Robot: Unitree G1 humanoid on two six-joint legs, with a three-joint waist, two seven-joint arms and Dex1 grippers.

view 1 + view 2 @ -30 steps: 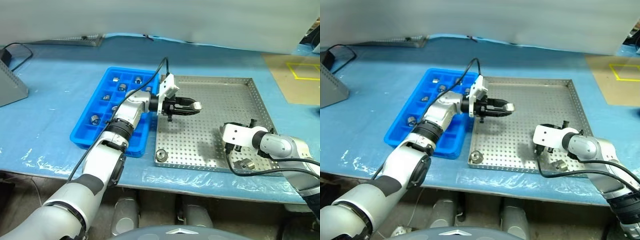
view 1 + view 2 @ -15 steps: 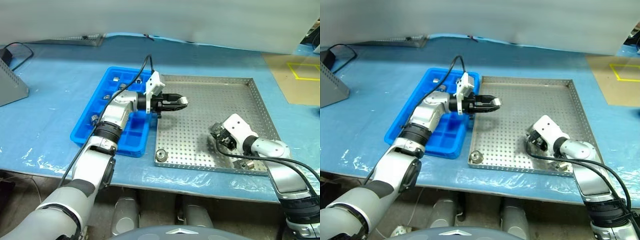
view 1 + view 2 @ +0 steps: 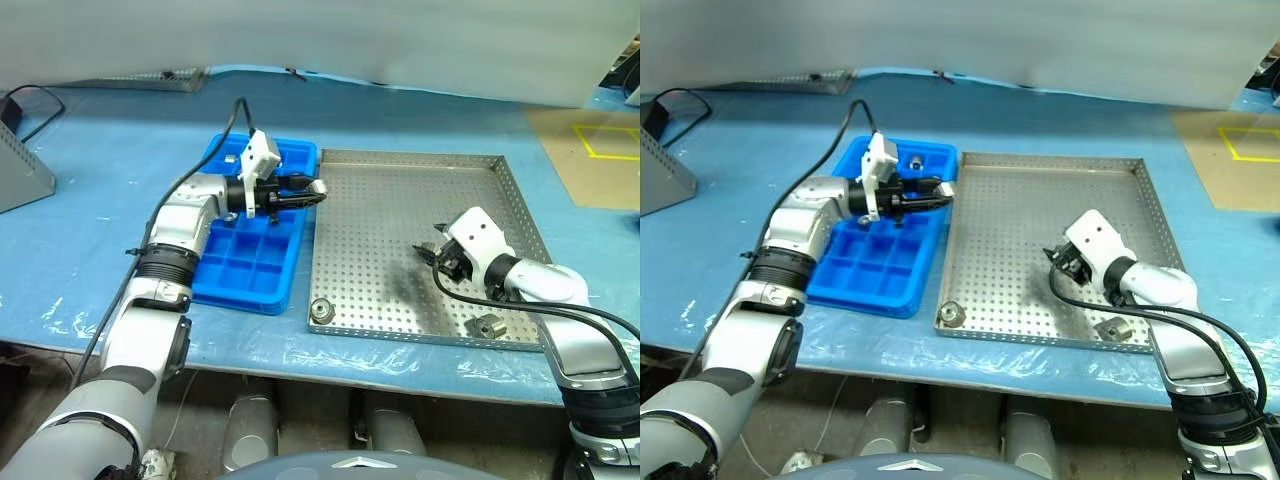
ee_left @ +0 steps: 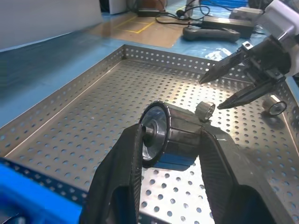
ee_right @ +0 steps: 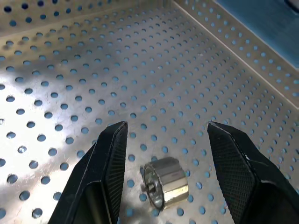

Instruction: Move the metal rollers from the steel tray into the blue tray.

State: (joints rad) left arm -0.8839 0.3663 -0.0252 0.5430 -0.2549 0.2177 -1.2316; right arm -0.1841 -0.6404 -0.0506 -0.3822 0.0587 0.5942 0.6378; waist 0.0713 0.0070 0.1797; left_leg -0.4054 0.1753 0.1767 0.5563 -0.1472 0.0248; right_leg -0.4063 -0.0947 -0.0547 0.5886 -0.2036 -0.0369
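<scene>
1. The steel tray [image 3: 400,180] lies on the blue table cover [image 3: 100,200], its left wall just beside the right wall of the blue tray [image 3: 235,285]; whether the two walls touch cannot be told.
2. The left gripper [image 3: 318,190] is level above the blue tray's right edge, its tips over the seam between the two trays. Its fingers [image 4: 124,158] are clamped on one metal roller [image 4: 164,135], which is held clear of the floor.
3. The right gripper [image 3: 428,256] hangs over the right-centre of the steel tray's perforated floor with its jaws spread and nothing between them. In the right wrist view a roller [image 5: 164,182] lies on the floor below the gap, touching neither finger.
4. Open room: the far half of the steel tray floor is bare. The near rows of blue tray compartments nearest the robot look vacant.
5. Count in the steel tray: three rollers, one at the near left corner [image 3: 322,311] against the walls, one near the near right corner [image 3: 487,326], and one under the right gripper. The left wrist view shows two of these by the right gripper [image 4: 204,110] [image 4: 273,106].
6. Count in the blue tray: at least one roller in a far compartment [image 3: 916,160]; the left arm hides other compartments, so the full count cannot be told.
7. Rollers gripped: one.
</scene>
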